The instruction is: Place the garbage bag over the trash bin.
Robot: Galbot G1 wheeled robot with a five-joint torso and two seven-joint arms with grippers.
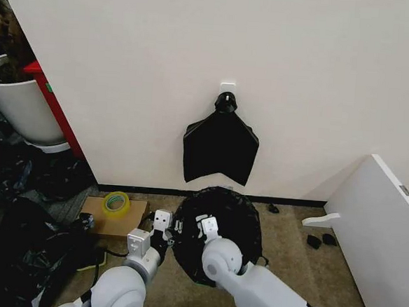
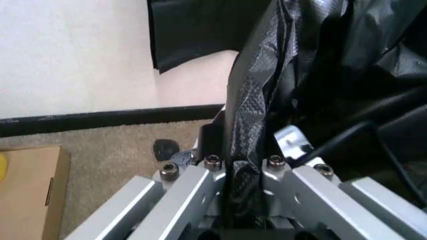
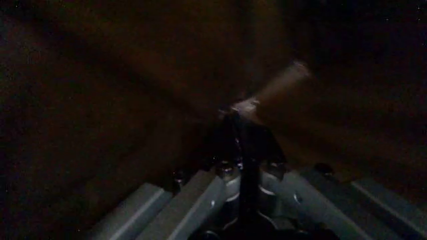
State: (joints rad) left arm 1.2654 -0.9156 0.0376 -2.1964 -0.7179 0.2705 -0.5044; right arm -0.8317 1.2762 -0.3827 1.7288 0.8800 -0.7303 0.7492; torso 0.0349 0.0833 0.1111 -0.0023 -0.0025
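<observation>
The garbage bag (image 1: pixel 236 219) is glossy black plastic held open in a round shape above the carpet at the foot of the wall. The trash bin is hidden, with no white showing under the plastic. My left gripper (image 1: pixel 164 228) is at the bag's left edge. In the left wrist view that gripper (image 2: pixel 243 167) is shut on a crinkled fold of the bag (image 2: pixel 257 100). My right gripper (image 1: pixel 208 229) reaches over the middle of the round shape. In the dark right wrist view it (image 3: pixel 241 122) is shut on a thin pinch of plastic.
A flat black bundle (image 1: pixel 220 146) hangs on a wall hook above the bag. A yellow tape roll (image 1: pixel 116 203) lies on a cardboard piece (image 1: pixel 91 219) at left. A large white tub (image 1: pixel 21 109) and a black plastic heap (image 1: pixel 8 245) crowd the left. A white board (image 1: pixel 382 229) leans at right.
</observation>
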